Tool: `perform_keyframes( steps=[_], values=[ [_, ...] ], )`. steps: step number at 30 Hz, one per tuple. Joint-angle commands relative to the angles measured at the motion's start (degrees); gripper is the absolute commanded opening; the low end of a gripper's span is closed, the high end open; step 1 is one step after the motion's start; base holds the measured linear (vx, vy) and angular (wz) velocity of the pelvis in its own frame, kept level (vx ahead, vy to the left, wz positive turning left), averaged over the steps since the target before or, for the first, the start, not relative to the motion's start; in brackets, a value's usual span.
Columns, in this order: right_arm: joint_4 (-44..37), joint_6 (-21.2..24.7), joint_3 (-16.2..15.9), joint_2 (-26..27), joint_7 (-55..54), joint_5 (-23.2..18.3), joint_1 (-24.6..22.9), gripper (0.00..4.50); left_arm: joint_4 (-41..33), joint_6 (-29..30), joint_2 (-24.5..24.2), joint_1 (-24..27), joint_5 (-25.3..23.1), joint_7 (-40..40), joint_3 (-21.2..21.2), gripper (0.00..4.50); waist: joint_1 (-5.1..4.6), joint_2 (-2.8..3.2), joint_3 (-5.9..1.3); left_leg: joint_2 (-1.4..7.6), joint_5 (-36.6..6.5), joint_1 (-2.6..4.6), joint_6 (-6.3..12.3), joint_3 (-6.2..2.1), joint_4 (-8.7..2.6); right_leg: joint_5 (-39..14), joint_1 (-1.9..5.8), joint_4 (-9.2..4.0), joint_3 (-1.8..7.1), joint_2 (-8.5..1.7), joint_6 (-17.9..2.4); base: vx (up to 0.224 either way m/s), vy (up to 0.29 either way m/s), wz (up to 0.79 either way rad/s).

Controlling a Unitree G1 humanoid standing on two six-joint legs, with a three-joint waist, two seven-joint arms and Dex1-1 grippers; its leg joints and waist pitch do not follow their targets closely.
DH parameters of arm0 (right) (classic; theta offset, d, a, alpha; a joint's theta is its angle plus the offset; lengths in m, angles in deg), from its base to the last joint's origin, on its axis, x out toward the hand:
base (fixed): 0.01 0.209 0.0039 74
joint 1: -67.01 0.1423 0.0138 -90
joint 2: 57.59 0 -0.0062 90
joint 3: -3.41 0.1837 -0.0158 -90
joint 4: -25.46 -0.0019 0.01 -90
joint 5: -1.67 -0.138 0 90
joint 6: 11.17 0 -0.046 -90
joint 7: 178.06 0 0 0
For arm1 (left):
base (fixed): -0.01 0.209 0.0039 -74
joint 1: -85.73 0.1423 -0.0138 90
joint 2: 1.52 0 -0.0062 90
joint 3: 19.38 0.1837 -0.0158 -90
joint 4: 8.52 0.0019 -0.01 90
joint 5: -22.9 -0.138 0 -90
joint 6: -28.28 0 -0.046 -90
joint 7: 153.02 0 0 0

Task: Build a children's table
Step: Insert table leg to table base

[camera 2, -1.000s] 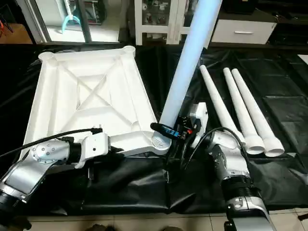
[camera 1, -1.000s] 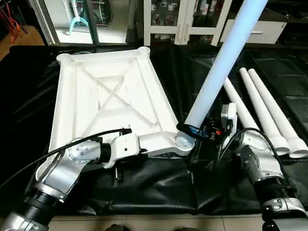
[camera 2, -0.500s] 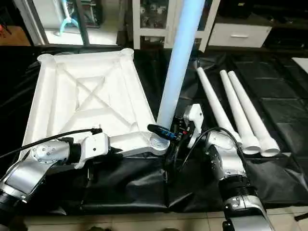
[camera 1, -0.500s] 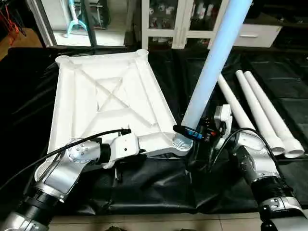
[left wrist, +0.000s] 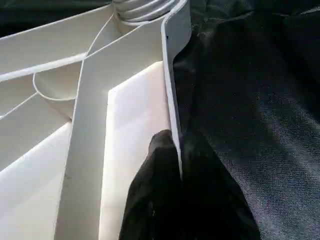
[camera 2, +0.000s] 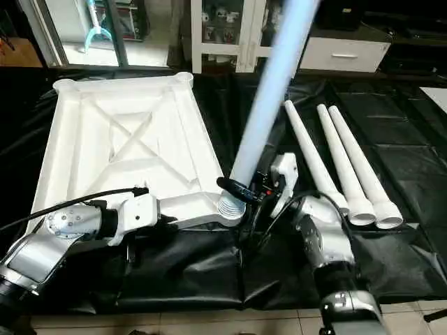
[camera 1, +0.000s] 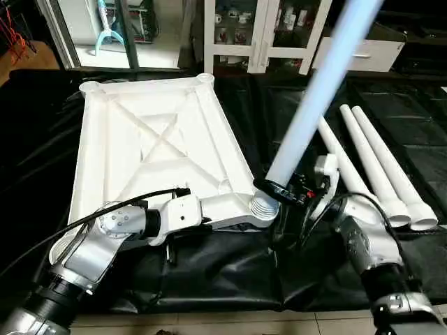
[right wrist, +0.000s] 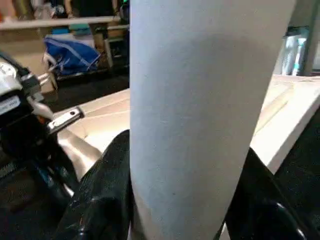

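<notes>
The right gripper's (camera 2: 234, 187) black fingers (right wrist: 102, 200) clasped a long white tapered leg (camera 2: 269, 94) near its lower end, which sat tilted in the tabletop's (camera 1: 150, 139) near right corner socket. The left gripper's (left wrist: 177, 165) fingers were pinched on the thin rim of the tabletop's near edge. The smooth white plastic tabletop lay upside down, X-ribs up, on black sheeting (camera 1: 223, 272). Three more legs (camera 2: 342, 164) lay side by side at the sheeting's right edge.

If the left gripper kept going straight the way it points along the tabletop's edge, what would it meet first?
Probably the tabletop's ribbed near corner socket; the left gripper points along the rim toward it.
</notes>
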Motion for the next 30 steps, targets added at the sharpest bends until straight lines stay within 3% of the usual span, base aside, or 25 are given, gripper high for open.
perform_keyframes(
  steps=[1,6,12,15,20,30],
  values=[
    [4.2,3.4,-0.5,-0.7,-2.8,3.0,-3.6,1.85,1.1,-0.1,-0.6,1.0,-1.5,-0.8,2.0,0.01,-0.42,0.93,-1.50,4.23,-24.3,1.76,-2.93,-2.30,-5.62,-17.6,-0.79,-5.12,2.49,-4.19,-10.2,0.000,0.000,0.00],
    [3.5,2.1,-1.2,-0.8,-3.0,4.7,-4.5,1.85,1.3,-0.1,-0.6,0.8,-1.6,-0.9,2.0,0.01,-0.35,1.03,-1.47,4.22,-24.5,1.74,-3.20,-2.32,-5.66,-17.8,-0.85,-5.14,2.50,-4.24,-10.0,0.000,0.000,0.00],
    [4.4,-3.9,-5.6,-3.0,-2.9,10.7,-5.2,1.85,1.5,-0.1,-0.7,0.6,-1.7,-0.9,2.0,0.01,-0.35,0.92,-1.31,4.24,-24.9,1.75,-3.29,-2.34,-5.70,-18.9,-1.02,-5.30,2.53,-4.24,-9.4,0.000,0.000,0.00],
    [4.7,-4.8,-6.8,-3.4,-2.6,12.1,-5.3,1.85,1.5,-0.1,-0.6,0.5,-1.7,-0.9,2.0,0.01,-0.51,0.83,-1.08,4.18,-26.6,1.73,-3.47,-2.45,-5.81,-20.9,-1.13,-5.47,2.53,-4.20,-8.8,0.000,0.000,0.00],
    [4.9,-4.0,-6.4,-3.0,-3.1,11.3,-5.3,1.85,1.3,0.1,-0.7,0.7,-1.7,-0.9,2.0,0.01,-0.63,0.74,-1.05,4.22,-29.6,1.96,-3.97,-2.81,-5.99,-24.8,-1.54,-5.86,2.57,-4.21,-7.3,0.000,0.000,0.00],
    [5.5,-2.7,-4.5,-2.0,-5.7,8.4,-5.3,1.85,0.9,0.4,-0.8,0.9,-1.7,-1.0,1.9,0.01,-0.67,0.86,-1.13,4.21,-28.9,1.83,-4.02,-2.79,-6.25,-23.0,-1.38,-5.93,2.50,-4.14,-7.2,0.000,0.000,0.00]
  ],
)
